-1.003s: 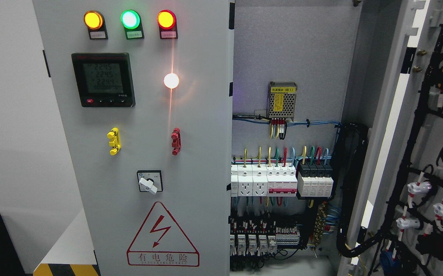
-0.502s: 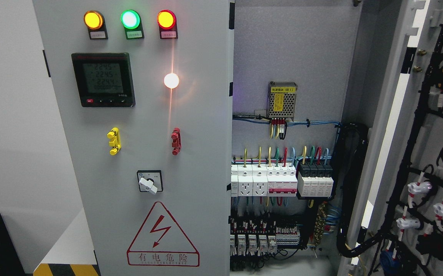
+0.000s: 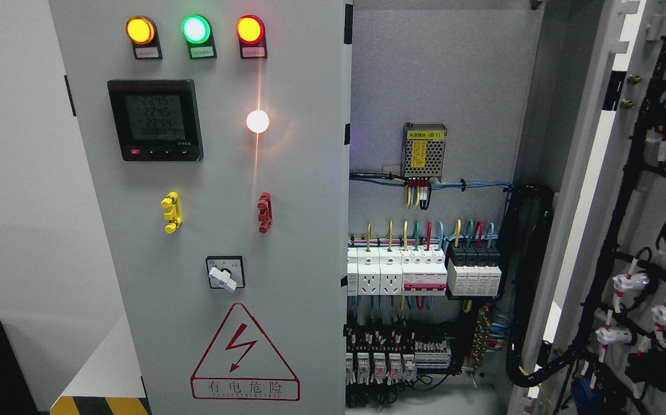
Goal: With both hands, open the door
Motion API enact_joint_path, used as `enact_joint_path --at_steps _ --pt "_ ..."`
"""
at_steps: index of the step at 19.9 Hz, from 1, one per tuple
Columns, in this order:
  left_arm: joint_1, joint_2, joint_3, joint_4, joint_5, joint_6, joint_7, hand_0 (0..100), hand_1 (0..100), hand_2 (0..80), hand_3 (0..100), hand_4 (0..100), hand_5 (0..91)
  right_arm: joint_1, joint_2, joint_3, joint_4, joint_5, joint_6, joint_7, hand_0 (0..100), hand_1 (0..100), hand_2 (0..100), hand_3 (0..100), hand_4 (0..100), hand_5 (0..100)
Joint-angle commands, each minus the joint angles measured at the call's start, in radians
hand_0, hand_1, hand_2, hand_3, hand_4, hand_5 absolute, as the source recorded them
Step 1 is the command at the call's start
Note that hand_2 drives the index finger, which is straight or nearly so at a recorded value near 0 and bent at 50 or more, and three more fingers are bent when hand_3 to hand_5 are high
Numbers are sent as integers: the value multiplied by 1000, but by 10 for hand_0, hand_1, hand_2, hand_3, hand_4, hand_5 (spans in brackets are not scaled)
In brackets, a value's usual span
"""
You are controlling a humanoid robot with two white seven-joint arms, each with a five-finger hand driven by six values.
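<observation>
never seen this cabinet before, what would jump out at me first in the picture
First, the row of three glowing round lamps, amber, green and red-rimmed, at the top of the closed grey left door, with a bright white lamp below them. Next, the red triangular lightning warning sign at that door's bottom. To the right, the grey right door stands swung open, showing white breakers with coloured wires inside. Neither robot hand shows.

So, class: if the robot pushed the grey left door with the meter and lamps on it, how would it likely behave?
The left door looks like a rigid sheet-metal panel, so it would probably swing as one piece, not flex. It carries a meter, lamps and a rotary switch, so it may feel fairly heavy. Its smooth painted face could be slippery.
</observation>
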State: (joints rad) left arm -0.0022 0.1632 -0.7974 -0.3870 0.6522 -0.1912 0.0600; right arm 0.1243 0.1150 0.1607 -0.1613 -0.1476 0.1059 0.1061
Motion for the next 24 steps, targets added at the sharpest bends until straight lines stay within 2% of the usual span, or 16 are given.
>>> enact_joint_path --at_steps 1,5,7,10,12,15,18,20,22,24 --pt "16 -106 278 350 -170 16 -2 0 0 0 0 0 0 28 -6 -1 -66 0 0 -5 0 0 0 0 0 0" --pt "37 -117 510 381 -440 13 -5 0 0 0 0 0 0 67 -27 -1 -164 3 0 -5 0 0 0 0 0 0" --pt "91 -128 590 369 -534 12 -5 0 0 0 0 0 0 89 -35 -1 -230 5 0 -5 0 0 0 0 0 0" --pt "103 -149 710 379 -626 16 -5 0 0 0 0 0 0 120 -55 -7 -351 5 -27 -6 0 0 0 0 0 0" --pt "103 -149 771 382 -640 19 -5 0 0 0 0 0 0 127 -77 -23 -398 5 -70 -6 0 0 0 0 0 0" --pt "103 -149 777 379 -661 21 -3 0 0 0 0 0 0 138 -87 -68 -473 2 -159 -6 0 0 0 0 0 0" --pt "103 -152 790 382 -667 21 7 0 0 0 0 0 0 207 -89 -110 -665 -3 -230 -6 0 0 0 0 0 0" --pt "103 -160 800 382 -669 21 9 0 0 0 0 0 0 248 -89 -99 -826 -3 -250 -6 0 0 0 0 0 0" --pt "102 -175 800 384 -667 21 9 0 0 0 0 0 0 274 -116 -93 -964 -4 -252 -6 0 0 0 0 0 0" --pt "97 -183 800 384 -666 22 9 0 0 0 0 0 0 285 -127 -87 -1078 -6 -252 -6 0 0 0 0 0 0"
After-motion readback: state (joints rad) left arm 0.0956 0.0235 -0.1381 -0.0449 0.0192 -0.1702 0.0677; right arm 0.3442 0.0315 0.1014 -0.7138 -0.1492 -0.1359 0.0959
